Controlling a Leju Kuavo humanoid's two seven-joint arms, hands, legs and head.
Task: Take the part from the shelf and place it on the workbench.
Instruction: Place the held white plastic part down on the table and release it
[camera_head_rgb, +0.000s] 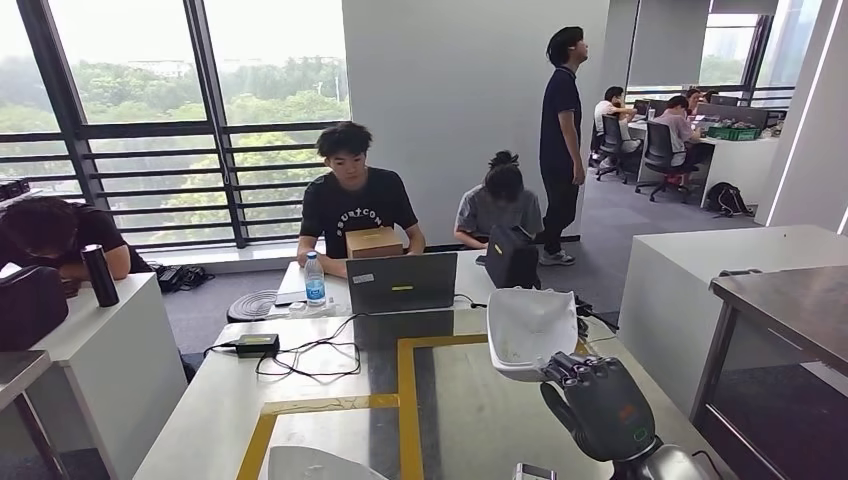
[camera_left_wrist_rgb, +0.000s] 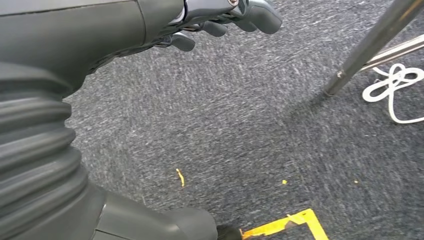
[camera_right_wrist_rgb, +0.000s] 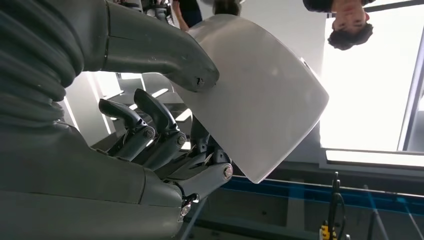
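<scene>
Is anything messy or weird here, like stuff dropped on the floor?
A little. Small yellow scraps lie scattered on the grey carpet, and a white cable sits in a loose loop beside a metal table leg. The white part in the right hand looks whole, just held tilted.

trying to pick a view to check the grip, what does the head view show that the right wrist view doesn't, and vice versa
Head view alone: the workbench with its yellow tape lines, a laptop, a water bottle, a black charger with its cable, and where the part hangs over that surface.

Right wrist view alone: the grip from close up, the thick thumb pressed on one face of the white part and the darker fingers curled behind it.

Both: the right hand holding the white part, and a seated person in a black shirt.
</scene>
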